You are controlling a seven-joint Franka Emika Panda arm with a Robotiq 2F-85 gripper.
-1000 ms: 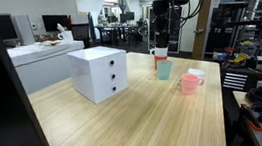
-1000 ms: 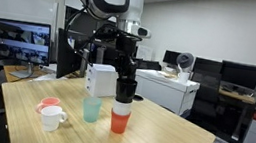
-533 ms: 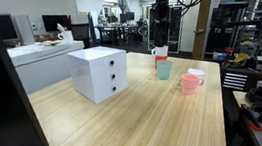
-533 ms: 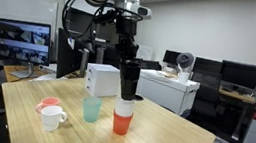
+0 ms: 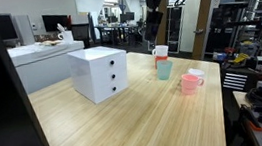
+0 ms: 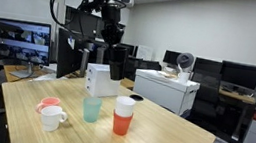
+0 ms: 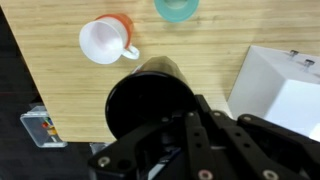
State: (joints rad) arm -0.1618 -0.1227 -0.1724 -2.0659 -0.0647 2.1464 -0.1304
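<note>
overhead, the claw [image 7: 190,118] was closed almost fully, its fingers pinched on the near side of a black cup [image 7: 145,95], which it held up off the table [image 7: 60,85]. seen from the wrist, the cup was round, dark and matte, with its open mouth facing the camera; what lay inside was too dark to tell. below it on the wood stood a white mug [image 7: 103,42] with its handle toward the cup, a teal cup [image 7: 177,8] at the top edge, and a white drawer box [image 7: 285,85] off to one side. in an exterior view the arm [image 6: 107,3] hung high over the table, well above a white cup stacked in an orange cup [image 6: 123,116], which stood just beside the teal one.
</note>
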